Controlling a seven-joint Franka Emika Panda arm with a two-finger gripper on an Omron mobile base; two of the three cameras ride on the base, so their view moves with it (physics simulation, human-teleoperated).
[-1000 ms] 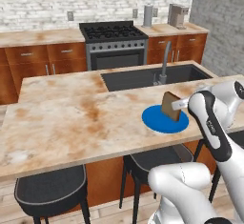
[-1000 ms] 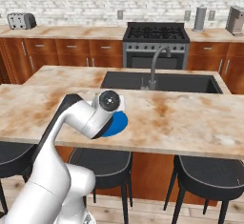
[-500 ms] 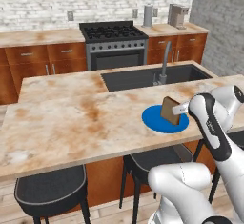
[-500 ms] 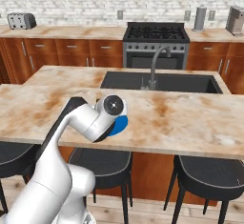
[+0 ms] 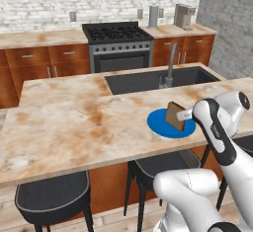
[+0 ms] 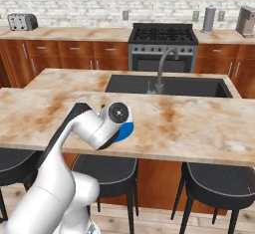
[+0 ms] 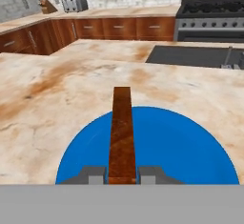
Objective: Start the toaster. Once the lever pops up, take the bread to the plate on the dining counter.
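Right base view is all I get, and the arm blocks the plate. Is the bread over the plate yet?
Observer: Yes. In the hand view the bread stands on edge over the plate, clamped in the gripper.
Operator: Is it over the middle or near the rim?
Observer: In the left base view the bread is over the middle of the plate.
Operator: Where's the toaster?
Observer: Far off on the back counter, toaster beside a knife block.

Bread [image 5: 175, 116] — with end effector [image 7: 122, 175] — now lower, nearer the plate [image 5: 157, 126].
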